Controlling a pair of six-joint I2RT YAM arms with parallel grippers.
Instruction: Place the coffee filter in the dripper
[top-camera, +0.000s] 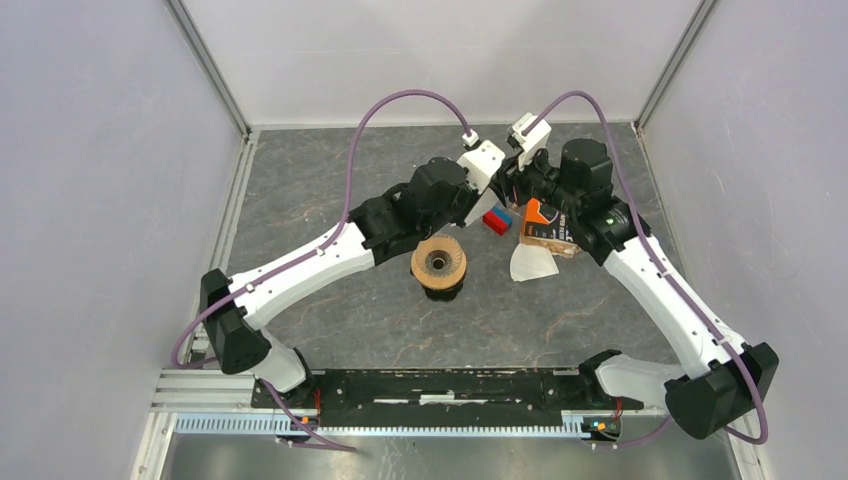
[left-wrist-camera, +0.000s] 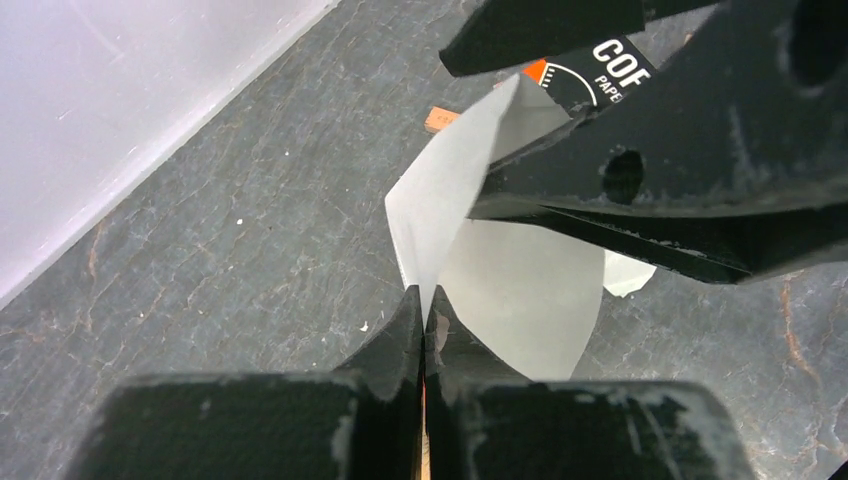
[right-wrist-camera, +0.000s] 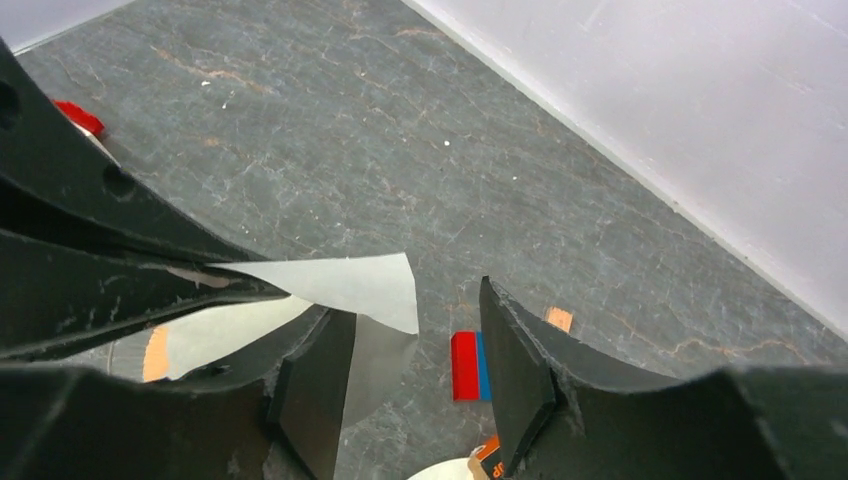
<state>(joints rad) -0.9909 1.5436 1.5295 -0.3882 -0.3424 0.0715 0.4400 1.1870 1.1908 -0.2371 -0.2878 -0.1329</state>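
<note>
Left wrist view: the left gripper is clamped on an edge of the coffee filter, holding it off the worktop, far and right of the dripper. The right gripper stands apart beside the paper, probably to spread the cone before seating.

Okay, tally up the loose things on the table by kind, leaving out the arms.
Paper filters: 2, the coffee filter in the left claw and a flat filter
Dripper: 1
Filter box: 1
Red-and-blue block: 1
Small tan piece: 1
Total: 6
</note>
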